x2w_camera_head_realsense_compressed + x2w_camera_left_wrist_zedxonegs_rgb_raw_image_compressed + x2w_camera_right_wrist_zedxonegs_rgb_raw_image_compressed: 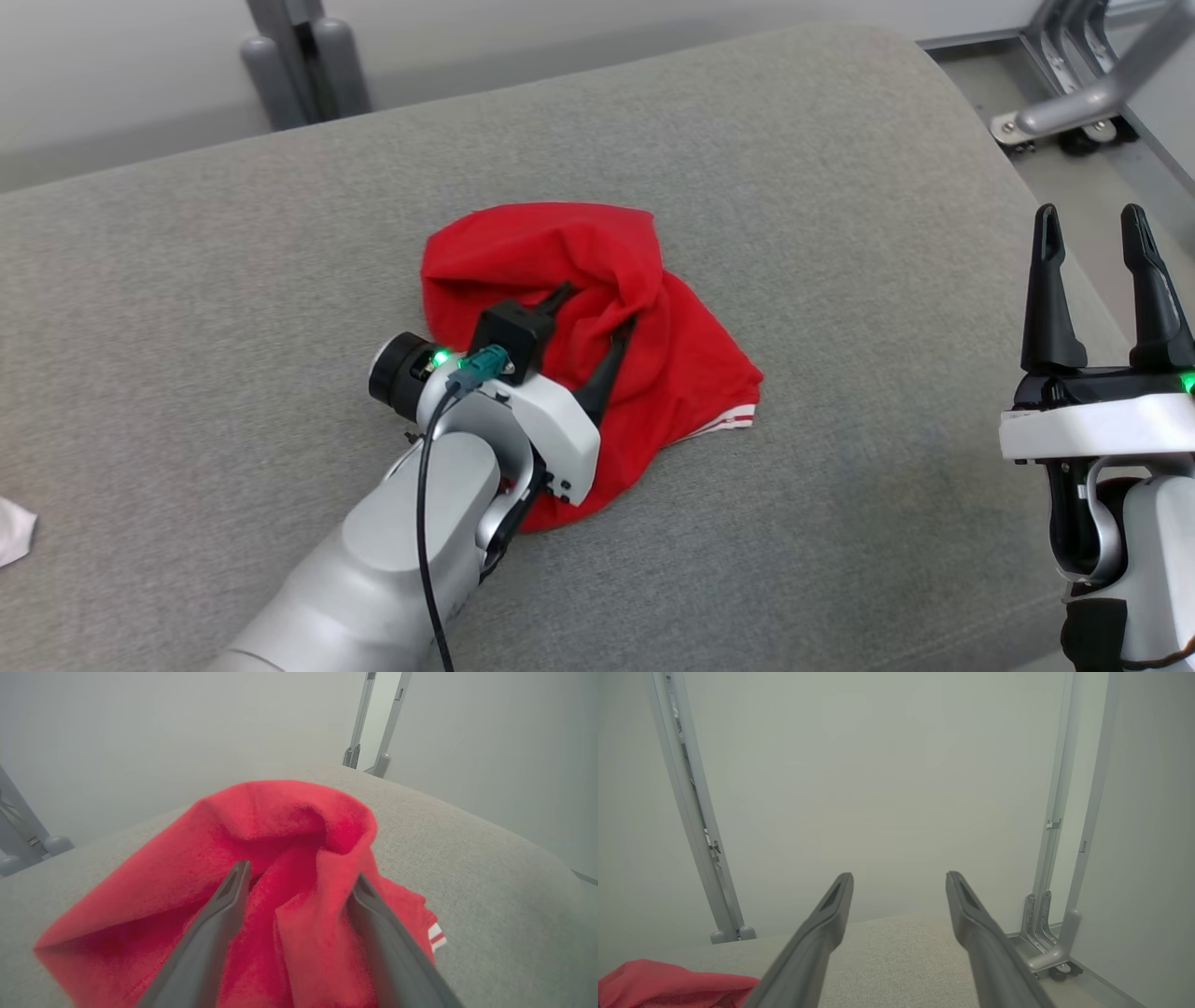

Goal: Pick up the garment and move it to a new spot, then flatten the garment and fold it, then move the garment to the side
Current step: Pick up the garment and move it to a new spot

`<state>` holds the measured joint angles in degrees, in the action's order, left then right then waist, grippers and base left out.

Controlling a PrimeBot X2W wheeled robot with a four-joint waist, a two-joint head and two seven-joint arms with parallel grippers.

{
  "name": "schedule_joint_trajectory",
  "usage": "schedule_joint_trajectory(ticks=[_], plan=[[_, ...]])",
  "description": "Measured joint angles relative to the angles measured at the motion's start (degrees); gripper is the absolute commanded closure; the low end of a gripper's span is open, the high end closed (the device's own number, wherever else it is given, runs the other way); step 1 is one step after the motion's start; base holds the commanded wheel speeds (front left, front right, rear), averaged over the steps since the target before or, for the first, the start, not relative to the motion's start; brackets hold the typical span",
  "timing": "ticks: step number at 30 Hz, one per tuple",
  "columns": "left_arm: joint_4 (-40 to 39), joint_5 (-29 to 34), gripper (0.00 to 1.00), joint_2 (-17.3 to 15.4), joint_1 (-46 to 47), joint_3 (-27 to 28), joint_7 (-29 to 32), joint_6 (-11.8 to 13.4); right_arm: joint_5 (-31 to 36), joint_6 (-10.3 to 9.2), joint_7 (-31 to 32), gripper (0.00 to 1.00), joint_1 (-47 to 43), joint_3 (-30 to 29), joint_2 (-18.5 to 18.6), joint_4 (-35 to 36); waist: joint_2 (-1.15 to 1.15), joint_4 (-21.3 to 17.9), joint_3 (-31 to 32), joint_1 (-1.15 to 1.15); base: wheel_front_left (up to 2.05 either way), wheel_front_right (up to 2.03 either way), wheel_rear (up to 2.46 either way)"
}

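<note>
Well, from my end the red garment [672, 373] sits bunched in the middle of the grey padded surface [840, 187], and nothing about it is flat yet. My left claw [599, 308] is down in the heap with its fingers spread wide. Along the left wrist view a raised ridge of cloth stands between them, not pinched as far as I can judge, so I count that claw as holding nothing. The right claw [1090, 215] stands wide and bare at 3 o'clock in the head view, well apart from the cloth, which lies toward its 9 o'clock. So the left arm is by far the nearer, with the garment at its 12 o'clock, right under the fingertips. Loosely, the heap's long axis runs from 10 o'clock to 4 o'clock in the head view. The white-and-red striped hem [733, 422] pokes out at the 4 o'clock end, pointing toward the right claw. Which end is the collar I cannot tell. I reckon the next grab turns on that hem, since it's the one clean edge to spread from.
</note>
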<state>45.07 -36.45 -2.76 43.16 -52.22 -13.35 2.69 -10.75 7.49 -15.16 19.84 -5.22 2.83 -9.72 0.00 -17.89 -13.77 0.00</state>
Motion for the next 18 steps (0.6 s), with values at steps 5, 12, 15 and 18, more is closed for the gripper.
schedule_joint_trajectory(ticks=[5, 12, 15, 18], plan=[[0.5, -1.9, 0.00, 0.0, 1.2, 1.3, -1.4, 0.7, 1.0, 0.00, 0.0, 0.00, -0.3, -0.2, 0.0, 0.0, 0.00, 2.5, 1.7, 0.00, 0.00, 0.00, 0.00], [-5.7, -0.1, 0.00, -1.2, 0.3, 9.8, -1.6, 1.5, 3.1, 0.00, 0.0, 0.00, -1.9, -1.0, -0.1, 0.4, 0.00, 7.4, 4.8, 0.00, 0.00, 0.00, 0.00], [-10.1, 2.3, 0.00, -3.3, -2.7, 14.7, -1.6, 2.5, 3.6, 0.00, 0.0, 0.00, -2.7, -0.5, 0.0, 0.8, 0.00, 9.7, 6.0, 0.00, 0.00, 0.00, 0.00], [-15.3, 5.0, 0.00, -5.4, -6.5, 19.9, -1.6, 3.4, 3.8, 0.00, 0.0, 0.00, -3.2, 0.3, -0.1, 1.1, 0.00, 11.9, 7.2, 0.00, 0.00, 0.00, 0.00]])
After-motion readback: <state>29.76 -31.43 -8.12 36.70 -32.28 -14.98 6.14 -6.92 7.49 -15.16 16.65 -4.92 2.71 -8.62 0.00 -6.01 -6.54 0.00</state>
